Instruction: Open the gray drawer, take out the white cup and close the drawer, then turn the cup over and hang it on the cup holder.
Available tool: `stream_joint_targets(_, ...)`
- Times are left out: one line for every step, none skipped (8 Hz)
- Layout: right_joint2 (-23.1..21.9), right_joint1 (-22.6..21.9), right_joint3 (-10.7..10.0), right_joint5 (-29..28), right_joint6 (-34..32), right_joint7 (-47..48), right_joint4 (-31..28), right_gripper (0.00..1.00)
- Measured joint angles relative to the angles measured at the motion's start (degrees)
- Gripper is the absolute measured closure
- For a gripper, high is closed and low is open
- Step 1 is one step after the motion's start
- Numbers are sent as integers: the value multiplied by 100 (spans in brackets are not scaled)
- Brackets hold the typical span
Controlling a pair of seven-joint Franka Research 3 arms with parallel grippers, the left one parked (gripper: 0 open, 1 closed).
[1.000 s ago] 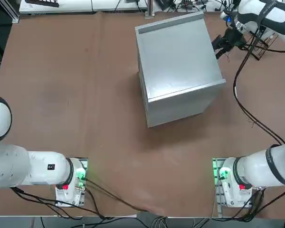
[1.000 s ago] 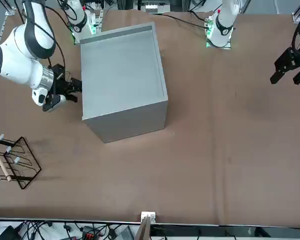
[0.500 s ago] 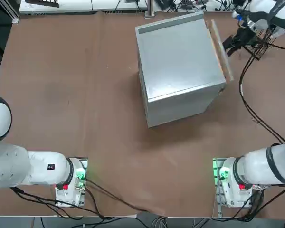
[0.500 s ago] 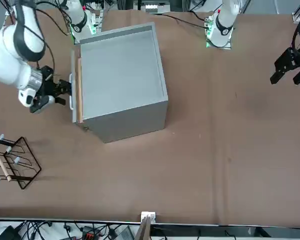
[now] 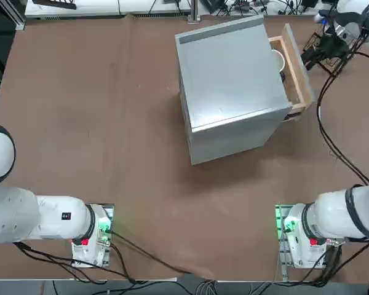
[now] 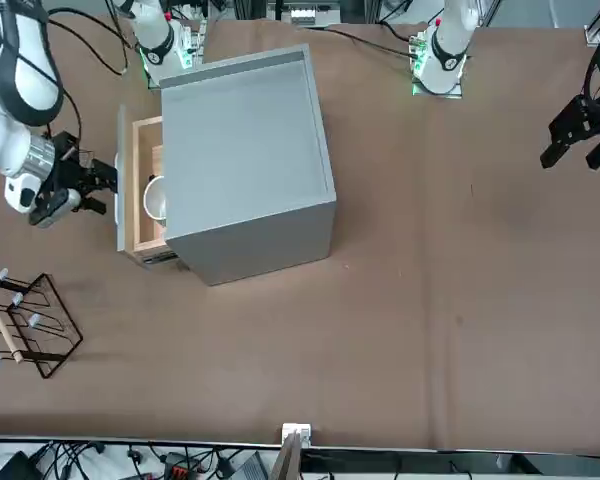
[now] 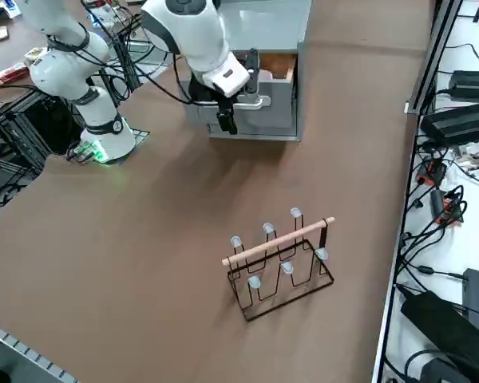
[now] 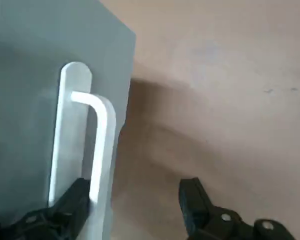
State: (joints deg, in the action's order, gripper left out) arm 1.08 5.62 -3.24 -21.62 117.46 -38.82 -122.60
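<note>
The gray drawer stands pulled partway out of the gray cabinet, so its wooden inside shows. Inside it, close to the cabinet body, sits the white cup, also seen from above as the cup. My right gripper is at the drawer front, open. In the wrist view the pale handle runs between the spread fingers of the gripper, close to one of them. The cup holder, a dark wire rack with a wooden bar, stands apart from the cabinet on the table.
My right arm's cable trails over the table beside the cabinet. The rack lies near the table edge on the drawer's side. Brown tabletop spreads on the cabinet's other side. Cables and equipment line the shelf beyond the table edge.
The drawer has slid from shut to partway out, with my right gripper moving away from the cabinet at its handle. The cup inside has come into view.
</note>
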Motion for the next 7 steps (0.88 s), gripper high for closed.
stream_joint_targets(23,166,2,29,-8,-224,27,0)
stream_joint_targets(59,323,3,69,-29,-423,78,0)
stream_joint_targets(100,458,2,143,-66,-570,146,0)
stream_joint_targets(142,564,2,204,-105,-713,210,0)
stream_joint_targets(179,646,2,255,-131,-824,266,0)
stream_joint_targets(230,701,4,264,-161,-922,332,0)
stream_joint_targets(280,709,9,270,-198,-959,393,0)
